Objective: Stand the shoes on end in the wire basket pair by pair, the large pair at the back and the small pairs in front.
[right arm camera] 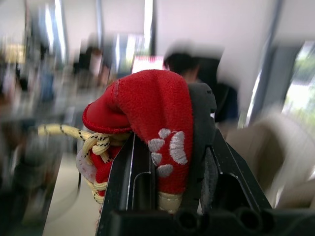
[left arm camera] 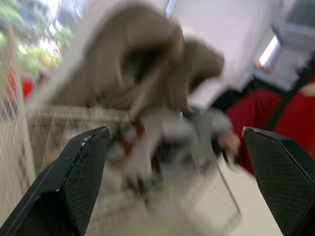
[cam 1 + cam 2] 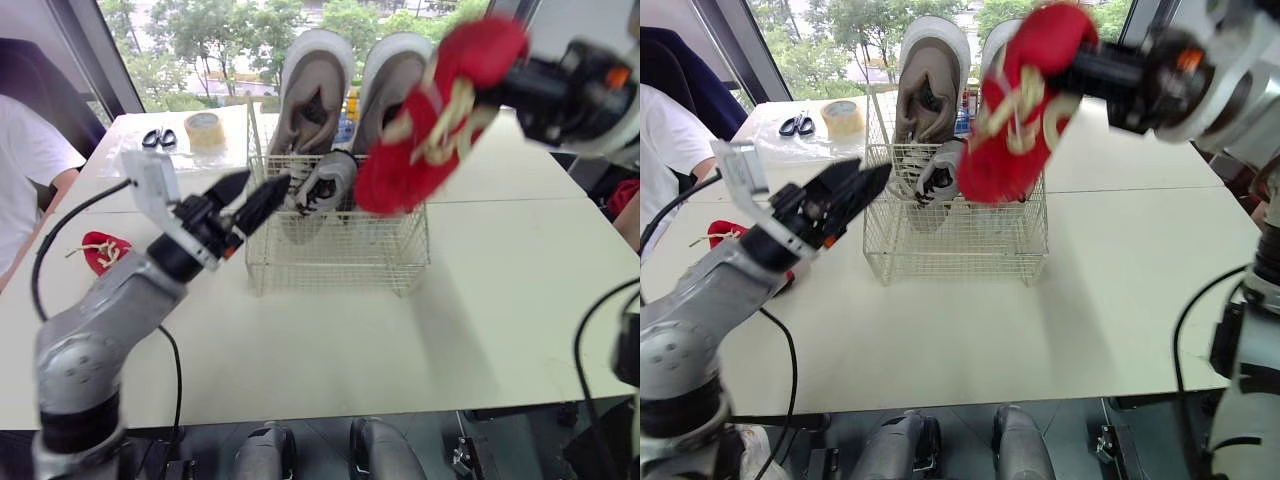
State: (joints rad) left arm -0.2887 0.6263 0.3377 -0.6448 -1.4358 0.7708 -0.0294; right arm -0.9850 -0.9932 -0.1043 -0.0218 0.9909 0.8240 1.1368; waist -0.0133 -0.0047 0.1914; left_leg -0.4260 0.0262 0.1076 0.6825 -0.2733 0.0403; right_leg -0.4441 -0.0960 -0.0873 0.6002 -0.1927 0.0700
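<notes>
A wire basket (image 3: 330, 262) stands mid-table. Two large grey shoes (image 3: 312, 92) stand on end along its back, and a small grey-and-white pair (image 3: 326, 184) stands in front of them. In the air over the basket's front right hangs a red shoe with cream laces (image 3: 428, 122), heel up. My right gripper (image 3: 503, 78) is shut on it; in the right wrist view the red shoe (image 1: 165, 123) sits clamped between the fingers. My left gripper (image 3: 256, 196) is open, empty, just left of the basket rim. A second red shoe (image 3: 103, 250) lies on the table at far left.
Scissors (image 3: 158, 137) and a roll of tape (image 3: 205, 128) lie at the table's back left. A person in a white shirt (image 3: 25, 165) sits at the left edge. Bare tabletop (image 3: 330, 350) stretches in front of the basket.
</notes>
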